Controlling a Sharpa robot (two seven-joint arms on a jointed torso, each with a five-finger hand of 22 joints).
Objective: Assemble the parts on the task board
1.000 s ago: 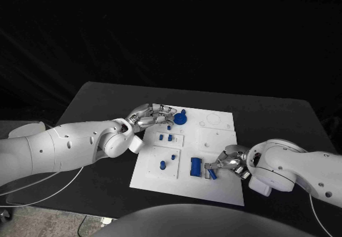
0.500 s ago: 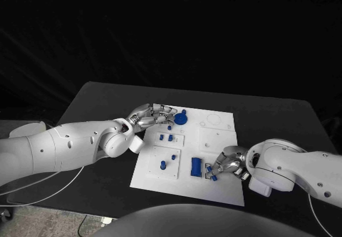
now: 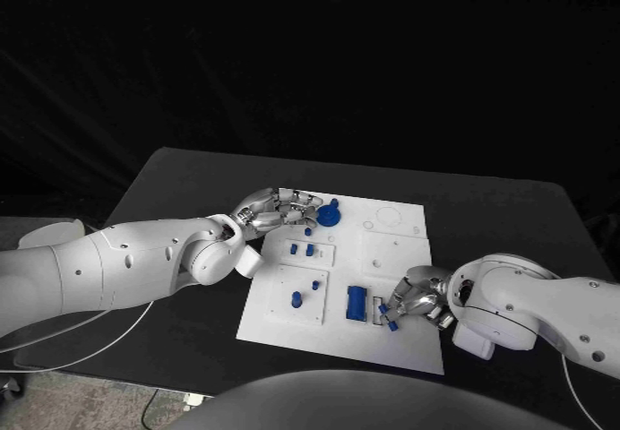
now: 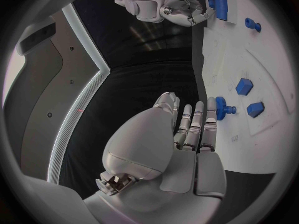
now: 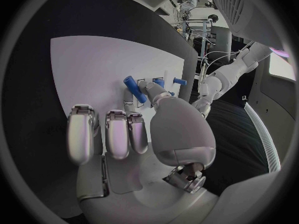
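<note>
Pinching a small blue peg (image 5: 134,88), right hand (image 3: 416,296) overhangs the task board (image 3: 403,345)

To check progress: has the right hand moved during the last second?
Yes, slightly. The right hand has shifted to the right, away from the long blue block, carrying its small blue part.

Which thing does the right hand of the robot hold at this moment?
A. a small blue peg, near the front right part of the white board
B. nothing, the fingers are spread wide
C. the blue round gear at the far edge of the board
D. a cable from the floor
A: the right hand pinches a small blue peg over the task board, beside the large blue block.
</note>
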